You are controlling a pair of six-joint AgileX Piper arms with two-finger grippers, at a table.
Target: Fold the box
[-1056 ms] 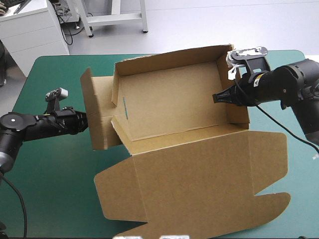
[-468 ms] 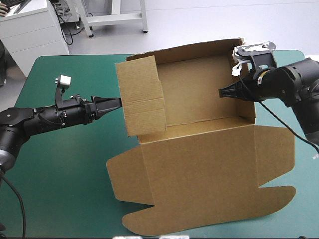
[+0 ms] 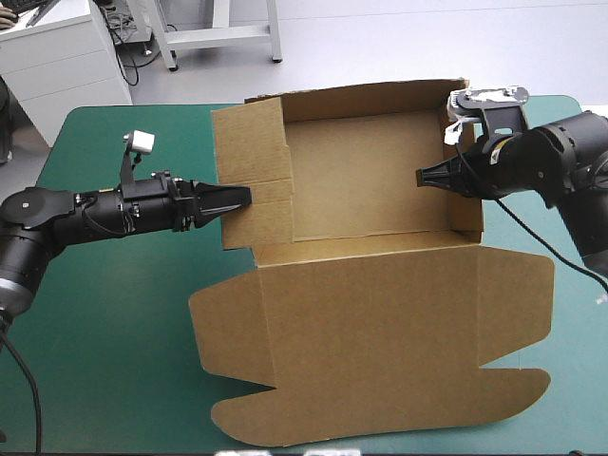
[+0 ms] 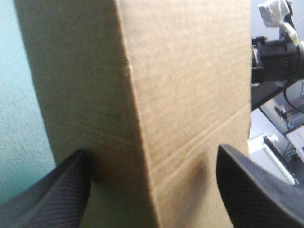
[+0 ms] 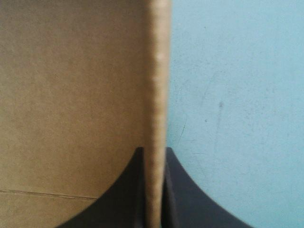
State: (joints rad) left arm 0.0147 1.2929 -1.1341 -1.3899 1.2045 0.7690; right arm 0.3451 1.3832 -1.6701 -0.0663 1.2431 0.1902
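Teal-green table (image 3: 114, 361) carries the brown box (image 3: 380, 190), walls raised, lid (image 3: 380, 332) flat. Your right tool (image 3: 423, 178) pinches the box's right wall (image 3: 463, 190). Your left tool (image 3: 237, 198), spread open, meets its left wall (image 3: 252, 180). Board looks light and stiff and likely creases easily, so take it by the wall edges.

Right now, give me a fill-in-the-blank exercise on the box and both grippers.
1. The right gripper is ___ on a wall of the box.
2. The left gripper is ___, its fingers apart at the box's other end.
3. The lid lies ___ on the table.
Missing words: shut; open; flat.
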